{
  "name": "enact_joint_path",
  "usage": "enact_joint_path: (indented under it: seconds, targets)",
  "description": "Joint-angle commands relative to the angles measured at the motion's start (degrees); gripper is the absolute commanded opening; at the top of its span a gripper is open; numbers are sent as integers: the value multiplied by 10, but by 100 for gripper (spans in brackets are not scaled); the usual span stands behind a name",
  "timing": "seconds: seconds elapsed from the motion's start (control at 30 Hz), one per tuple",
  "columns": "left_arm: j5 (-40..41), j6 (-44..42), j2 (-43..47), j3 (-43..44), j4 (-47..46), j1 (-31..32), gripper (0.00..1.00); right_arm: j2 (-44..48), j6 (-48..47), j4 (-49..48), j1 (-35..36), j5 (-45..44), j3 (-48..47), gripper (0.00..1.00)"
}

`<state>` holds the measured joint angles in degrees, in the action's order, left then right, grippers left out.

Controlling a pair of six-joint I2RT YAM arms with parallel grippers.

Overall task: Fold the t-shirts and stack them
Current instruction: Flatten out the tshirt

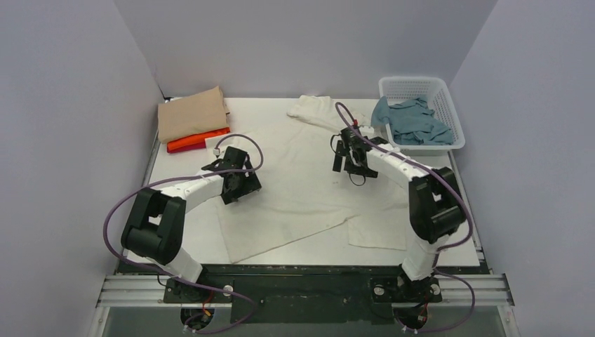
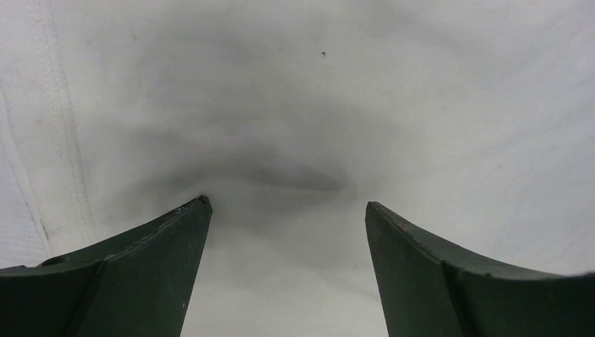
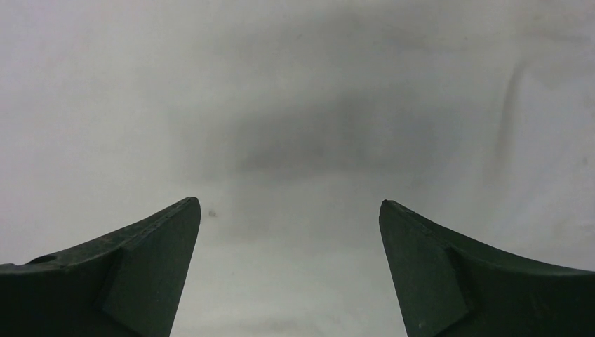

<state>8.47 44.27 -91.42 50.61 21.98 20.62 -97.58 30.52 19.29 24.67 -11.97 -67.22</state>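
Dark green fingers [image 2: 140, 274] of the left gripper [image 2: 284, 203] fill the bottom of its wrist view. They stand wide apart and nothing is between them. Under them is only the cream t-shirt [image 2: 316, 105], smooth, with a double stitched seam [image 2: 67, 119] running down the left side. The right gripper [image 3: 289, 202] is spread in the same way and holds nothing. The same pale cloth lies below it, with a soft wrinkle at the right. If the fingertips touch the cloth, I cannot tell.

Seen from above, this large shirt lies spread over the middle of the surface [image 1: 179, 172]. The left gripper is over its left edge and the right gripper over its upper right part. At the far left corner, a folded tan t-shirt [image 1: 191, 114] lies on a folded orange t-shirt [image 1: 203, 139]. At the far right, a grey-blue t-shirt [image 1: 414, 121] lies crumpled in the white basket [image 1: 452, 105].
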Motion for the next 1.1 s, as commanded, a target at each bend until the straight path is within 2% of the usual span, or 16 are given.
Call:
enact_joint_path:
  seconds: [0.0, 0.13, 0.23, 0.37, 0.5, 0.6, 0.67, 0.8, 0.87, 0.97, 1.07]
  targets:
    - [-11, -5, 7, -21, -4, -5, 92, -98, -5, 23, -14, -36, -76, 93]
    - [-7, -2, 9, -28, 8, -8, 92, -113, 16, 18, -17, 1, -35, 91]
    - [10, -1, 28, -38, 16, -13, 92, -62, 34, -4, -17, 22, 66, 90]
    - [26, 17, 55, -55, 40, -32, 92, 23, 72, -34, 6, 94, 200, 88]
    - [55, 32, 83, -57, 76, -64, 92, 118, 134, -7, 99, 91, 287, 88]
    - [75, 32, 95, -48, 97, -91, 92, 179, 182, 20, 197, 96, 315, 88]
    - [80, 25, 97, -35, 102, -106, 92, 211, 188, 22, 243, 121, 301, 88]
    - [70, 0, 85, 12, 98, -116, 92, 206, 124, 44, 257, 149, 211, 89]
    - [62, -15, 73, 45, 97, -116, 92, 189, 74, 79, 235, 112, 135, 89]
    - [52, -34, 54, 91, 75, -116, 92, 155, 25, 95, 149, 61, 44, 91]
    - [50, -51, 17, 133, 52, -117, 92, 72, 0, 80, 85, -3, -61, 91]
